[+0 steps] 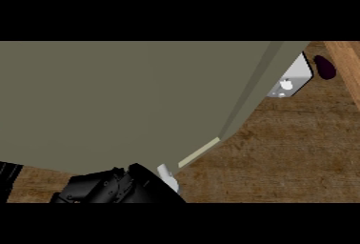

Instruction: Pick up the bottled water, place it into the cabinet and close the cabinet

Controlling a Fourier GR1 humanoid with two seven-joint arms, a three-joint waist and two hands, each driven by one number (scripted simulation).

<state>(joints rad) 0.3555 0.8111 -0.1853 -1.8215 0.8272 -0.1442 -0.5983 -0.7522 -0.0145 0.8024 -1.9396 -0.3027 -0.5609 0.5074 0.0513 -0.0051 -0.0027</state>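
Filling most of the view, a broad flat olive-grey cabinet panel [119, 100] hangs closest to the camera and hides much of the brown wood-grain counter [281, 157] beneath it. Its right edge runs on a slant from the top of the view down toward the lower middle, with a pale cream strip showing along the lower stretch of that edge.

At the view's lower edge, just under the panel's bottom corner, a black robot hand [105, 188] comes in from below. Which arm it belongs to is unclear, though it sits left of centre and is probably the right hand. Its fingers [84, 190] look bunched and curled, yet how far they are closed and whether they hold anything cannot be told. Just beside it, touching its right side, a small pale bluish-white shape [169, 178] shows; it may be part of the bottled water, but too little is visible to be sure.

Near the counter's far right corner, a white boxy object [292, 78] peeks out from behind the panel's edge. Just right of it lies a dark purple oval item [324, 67], next to a lighter wooden strip [346, 66] at the counter's right edge.
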